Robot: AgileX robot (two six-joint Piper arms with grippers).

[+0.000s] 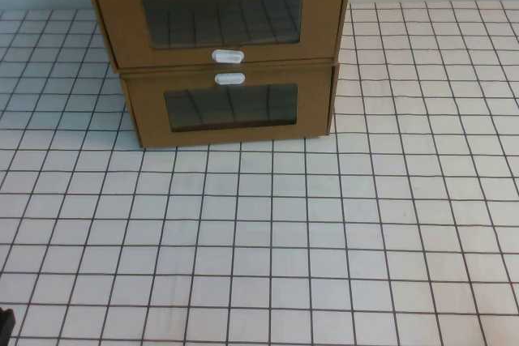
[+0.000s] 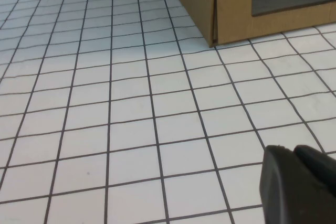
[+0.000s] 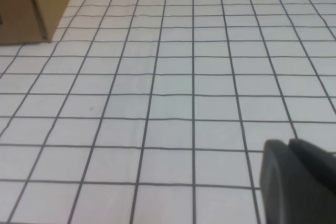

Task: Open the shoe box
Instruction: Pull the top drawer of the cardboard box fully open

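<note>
Two brown cardboard shoe boxes stand stacked at the back of the table: the upper box (image 1: 219, 14) and the lower box (image 1: 231, 111). Each has a dark windowed front that is closed. The upper front carries a white handle (image 1: 228, 56), and the lower front has its own white handle (image 1: 230, 79) just beneath. My left gripper (image 2: 294, 150) hovers low over the table, shut and holding nothing, well short of the box corner (image 2: 236, 9). My right gripper (image 3: 289, 142) is also shut and empty, far from the box's side (image 3: 31, 3). In the high view the right gripper does not show.
A white cloth with a black grid (image 1: 324, 241) covers the table in front of and beside the boxes. A black bit of the left arm (image 1: 5, 326) shows at the near left corner. A pale wall rises behind the boxes.
</note>
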